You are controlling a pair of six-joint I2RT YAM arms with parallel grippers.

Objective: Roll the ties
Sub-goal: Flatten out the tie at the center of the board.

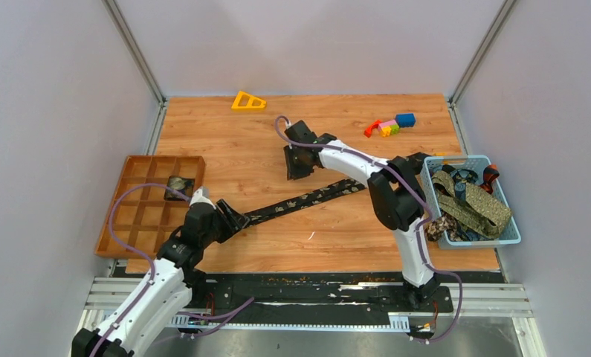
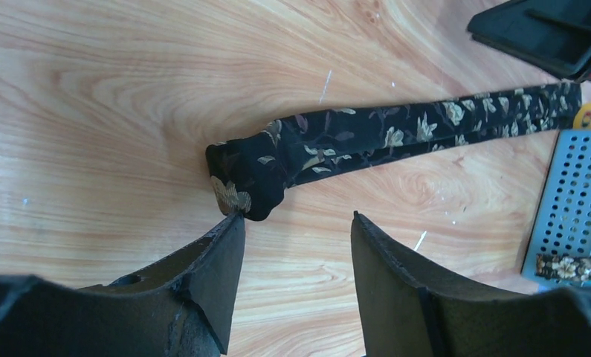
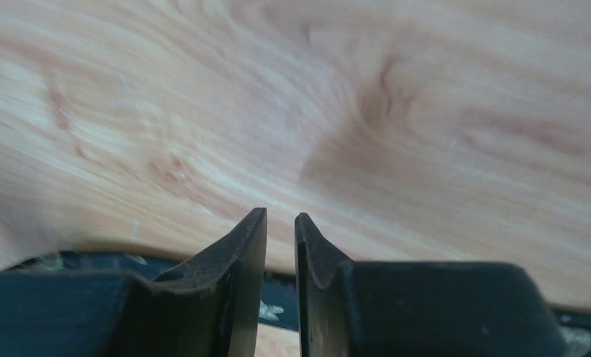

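Note:
A black tie [image 1: 307,199] with pale flowers lies stretched slantwise across the middle of the table. Its near end is folded into a small lump [image 2: 246,178]. My left gripper [image 1: 238,219] is open at that end. In the left wrist view the left gripper [image 2: 292,217] is empty, and its left fingertip [image 2: 231,223] touches the lump. My right gripper [image 1: 298,172] hovers just beyond the tie's middle. In the right wrist view the right gripper [image 3: 280,216] is shut to a thin gap with nothing in it, and the tie [image 3: 273,309] shows behind the fingers.
A blue basket [image 1: 506,236] at the right holds several more ties [image 1: 474,204]. A brown compartment tray [image 1: 140,223] at the left holds one rolled tie [image 1: 178,183]. A yellow triangle [image 1: 248,100] and coloured blocks [image 1: 390,125] lie at the back.

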